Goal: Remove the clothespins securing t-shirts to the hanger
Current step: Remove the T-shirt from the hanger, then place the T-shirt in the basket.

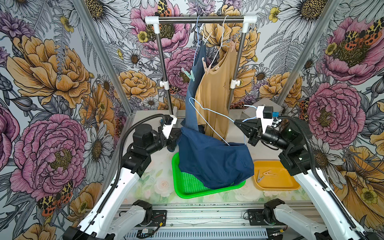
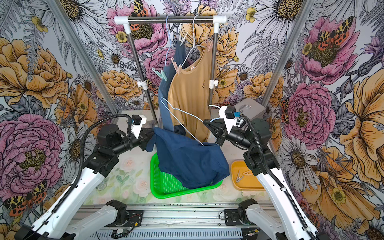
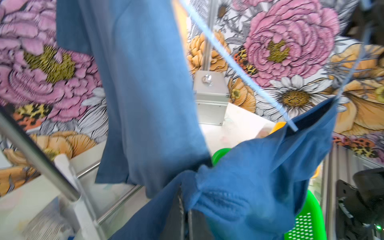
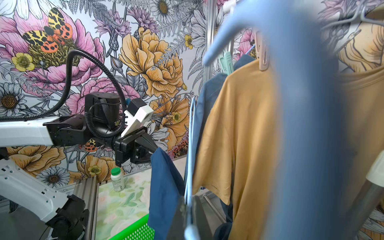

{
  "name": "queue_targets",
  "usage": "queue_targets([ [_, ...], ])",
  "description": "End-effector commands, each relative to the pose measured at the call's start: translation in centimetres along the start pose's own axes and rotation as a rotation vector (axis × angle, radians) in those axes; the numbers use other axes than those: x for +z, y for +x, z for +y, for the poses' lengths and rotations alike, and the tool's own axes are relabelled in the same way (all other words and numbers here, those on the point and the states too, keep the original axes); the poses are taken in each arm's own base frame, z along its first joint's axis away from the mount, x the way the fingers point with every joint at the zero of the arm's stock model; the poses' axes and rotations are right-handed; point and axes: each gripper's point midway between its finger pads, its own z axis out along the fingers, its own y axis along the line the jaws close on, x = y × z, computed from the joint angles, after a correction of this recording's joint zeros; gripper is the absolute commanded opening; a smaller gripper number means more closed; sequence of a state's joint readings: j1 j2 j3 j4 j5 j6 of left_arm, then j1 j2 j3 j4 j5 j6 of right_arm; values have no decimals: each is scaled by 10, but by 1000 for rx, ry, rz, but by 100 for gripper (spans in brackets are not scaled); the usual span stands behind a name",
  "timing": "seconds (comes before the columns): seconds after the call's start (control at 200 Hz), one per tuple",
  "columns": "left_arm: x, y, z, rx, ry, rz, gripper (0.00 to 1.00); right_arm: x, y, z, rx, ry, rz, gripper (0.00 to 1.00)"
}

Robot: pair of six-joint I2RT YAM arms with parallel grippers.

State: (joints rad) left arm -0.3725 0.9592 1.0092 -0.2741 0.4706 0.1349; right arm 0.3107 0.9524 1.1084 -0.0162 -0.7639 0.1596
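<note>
— Steel tubing is seen at the back: the rack (image 1: 201, 19). What is hung on it?

— Two shirts are hung there on wire hangers, side by side and touching: the tan shirt (image 1: 216, 93) and, toward the left arm, the slate shirt (image 1: 192, 97).

— And the navy shirt (image 1: 214, 160)?

— It is held off the rack, slung between the arms, with its hem trailed into the green tray (image 1: 188, 184). A yellow tray (image 1: 276, 180) is set just beside that, under the right arm.

— How is it gripped?

— One corner is pinched in the left gripper (image 4: 155, 150), whose jaws are closed tight on the cloth. The blue hanger (image 1: 209, 113), one arm tucked into the collar, is clamped near its hook by the right gripper (image 1: 236, 122), likewise closed.

— The pins?

— A mint pin (image 1: 190, 74) is clipped to the slate shirt and a pink pin (image 1: 204, 63) to the tan shirt's shoulder. Two loose pins (image 1: 264, 175) are laid in the yellow tray.
</note>
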Motion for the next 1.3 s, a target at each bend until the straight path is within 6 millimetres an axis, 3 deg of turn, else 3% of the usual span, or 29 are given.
queue_targets([
  [0.0,-7,-3,-1,33,-39,41,0,7,-40,-7,-30,32,-184,0],
  [0.115,-16,-9,-14,30,8,21,0,19,-39,-10,-12,22,-213,0],
  [0.2,-18,-7,-16,18,9,19,0,21,-52,-12,-3,12,-287,0],
  [0.29,-9,9,-18,-5,19,59,0,23,-73,-11,4,-13,-361,0],
  [0.395,5,30,-33,-9,65,117,0,26,-97,-6,18,-79,-425,0],
  [0.56,22,50,-60,9,120,165,0,26,-99,-13,7,-49,-469,0],
  [0.68,27,64,-68,5,118,199,0,27,-89,-20,42,-47,-502,0],
  [0.87,41,112,-58,-79,33,326,0,28,-61,-27,48,-12,-387,0],
  [1.02,61,159,-74,-308,81,430,0,6,-34,-43,78,62,-315,0],
  [1.14,72,190,-93,-298,119,527,0,-12,-16,-44,75,116,-251,0],
  [1.21,80,202,-102,-296,146,575,4,-21,-7,-44,76,146,-213,0],
  [1.295,86,209,-113,-304,200,604,17,-36,0,-43,91,177,-209,0],
])
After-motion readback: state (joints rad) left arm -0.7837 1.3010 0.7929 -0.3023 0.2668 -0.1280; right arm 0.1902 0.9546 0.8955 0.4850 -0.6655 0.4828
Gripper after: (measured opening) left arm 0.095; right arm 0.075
